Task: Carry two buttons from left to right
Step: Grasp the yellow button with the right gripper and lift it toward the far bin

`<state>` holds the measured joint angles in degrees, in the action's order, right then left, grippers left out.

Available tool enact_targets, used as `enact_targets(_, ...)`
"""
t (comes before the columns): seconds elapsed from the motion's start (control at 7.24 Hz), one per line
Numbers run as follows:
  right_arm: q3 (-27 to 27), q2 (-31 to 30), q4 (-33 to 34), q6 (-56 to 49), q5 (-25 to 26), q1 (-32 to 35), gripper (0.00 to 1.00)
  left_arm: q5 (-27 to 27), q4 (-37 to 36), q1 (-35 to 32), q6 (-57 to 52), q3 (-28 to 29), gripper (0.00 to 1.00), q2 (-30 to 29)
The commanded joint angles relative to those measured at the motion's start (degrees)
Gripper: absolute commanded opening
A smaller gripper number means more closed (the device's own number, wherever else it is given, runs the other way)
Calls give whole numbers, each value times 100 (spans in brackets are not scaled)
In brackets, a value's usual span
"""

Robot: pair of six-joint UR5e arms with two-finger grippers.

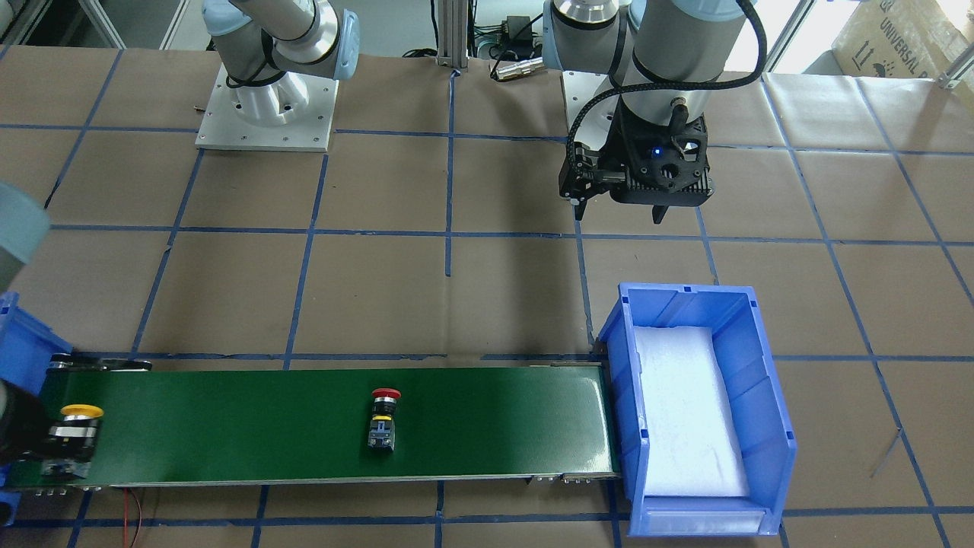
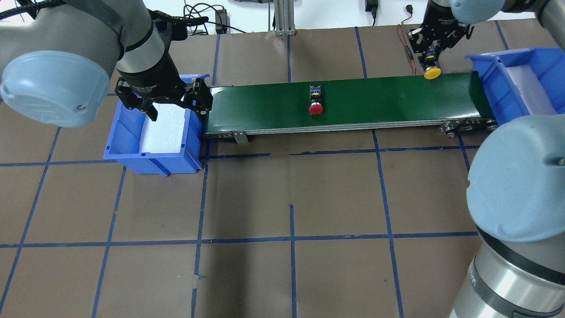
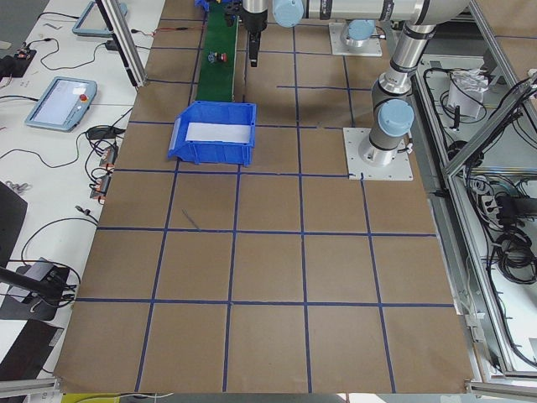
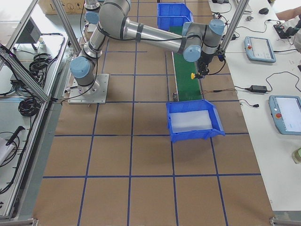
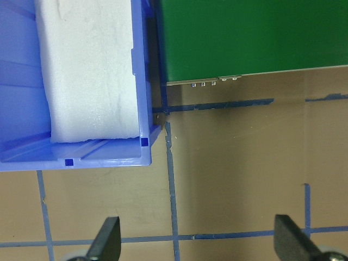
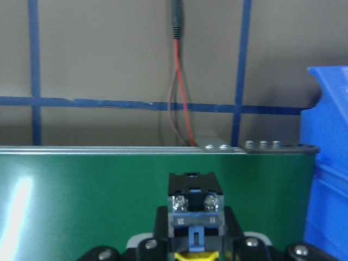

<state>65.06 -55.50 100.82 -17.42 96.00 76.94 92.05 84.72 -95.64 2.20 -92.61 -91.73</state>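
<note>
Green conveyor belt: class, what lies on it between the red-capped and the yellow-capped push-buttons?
Nothing; the overhead view shows bare green belt between the red-capped push-button and the yellow-capped push-button.

Bright, even light falls from above, and the arms (image 2: 53,66) throw only soft, pale shadows on the table (image 2: 247,274). The right wrist view is soft throughout, the yellow button (image 6: 194,217) included, with a white glare patch on the green belt (image 6: 81,190). White foam (image 1: 689,411) looks nearly washed out. The left gripper (image 5: 198,242) shows blurred fingertips (image 5: 109,239) at the picture's lower edge.
</note>
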Motion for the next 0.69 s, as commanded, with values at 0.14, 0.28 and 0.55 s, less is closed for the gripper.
enact_targets(0.14, -47, -260, -176, -1323, 15, -1134, 6, 41, 9, 10, -9, -12, 100, 6)
enact_targets(0.28, -90, -330, -160, -1699, -2, -1433, 7, 32, -26, 10, -9, -12, 100, -3)
enact_targets(0.55, -28, -24, -124, -1791, 15, -1567, 7, 23, 44, 45, 0, -3, 100, 14)
